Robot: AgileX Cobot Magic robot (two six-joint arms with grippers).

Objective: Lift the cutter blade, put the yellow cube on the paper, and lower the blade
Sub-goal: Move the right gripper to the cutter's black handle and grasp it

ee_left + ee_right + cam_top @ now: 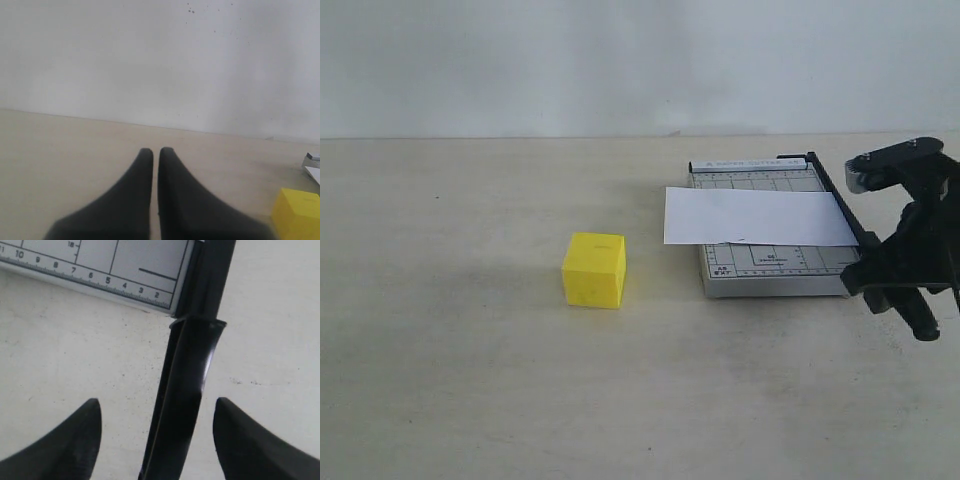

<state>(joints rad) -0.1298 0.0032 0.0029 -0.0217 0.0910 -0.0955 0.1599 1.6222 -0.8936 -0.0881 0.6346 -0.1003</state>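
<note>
Grey trimmer base (772, 268), paper (755, 216) across it, cutter blade (840, 205) flat along its right edge. Stiff, hinged, probably slick: grab the thick handle end (192, 370), sitting between the part-open right gripper (157, 401). Yellow cube (594, 269) is off left; left gripper (156, 150) pinched shut.

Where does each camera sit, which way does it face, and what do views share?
Exterior: off the arms, facing across the table to a white wall; right hand at the cutter.
Left wrist: on the left arm, looking along the shut left hand toward the wall.
Right wrist: on the right arm, looking down past open fingers at the blade handle.
Shared: yellow cube in exterior and left wrist; cutter in exterior and right wrist.
</note>
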